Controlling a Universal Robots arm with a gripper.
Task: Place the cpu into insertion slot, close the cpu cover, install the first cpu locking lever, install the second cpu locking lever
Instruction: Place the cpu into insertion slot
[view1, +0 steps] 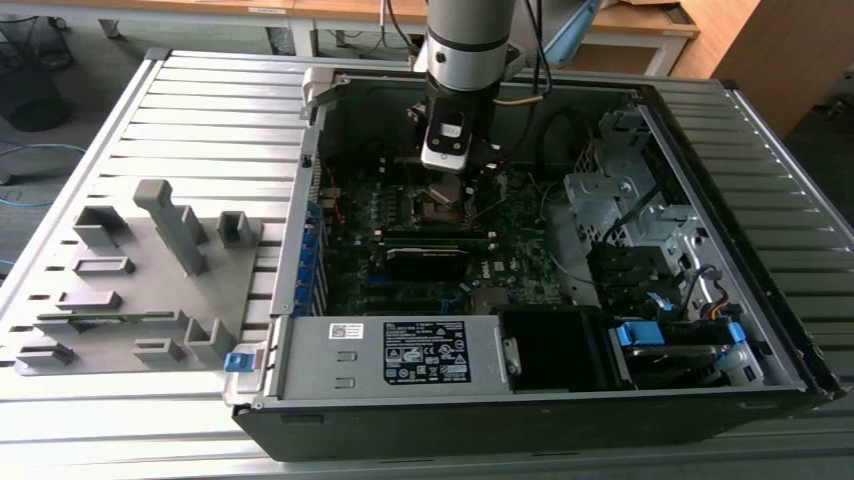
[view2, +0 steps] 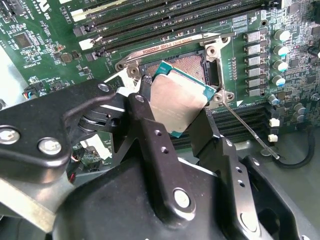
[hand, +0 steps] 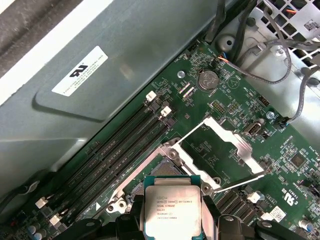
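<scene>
The pincer (view2: 176, 131) is clamped on the cpu (view2: 180, 100), a small flat square chip with a dull silver-tan metal top. In the second wrist view one black finger (view2: 152, 135) presses on each of two opposite edges. The first wrist view also shows the cpu (hand: 172, 212) held flat-side-up between the black fingers (hand: 212, 217).

The cpu hangs partly over the insertion slot (view2: 194, 65), a small square black socket with a thin silver rim. It sits askew to that rim and part of the slot's fine pin field is uncovered. I cannot tell whether any edge of the chip touches the slot (hand: 157, 172).

The cpu cover (hand: 241, 146), a thin silver-grey metal frame plate with a square window, stands swung open beyond the slot, with green board showing through its window. A thin silver wire locking lever (view2: 250, 132) sticks out sideways from the slot's corner, unlatched; the first wrist view shows it too (hand: 235, 183). Long narrow black memory slots (hand: 125, 145) run beside the slot.

In the exterior view the grey robot arm (view1: 470, 40) reaches down into an open black computer case (view1: 534, 430) lying on a pale slatted metal desk (view1: 200, 110). There the pincer (view1: 447, 192) is low over the dark green motherboard (view1: 400, 215).
</scene>
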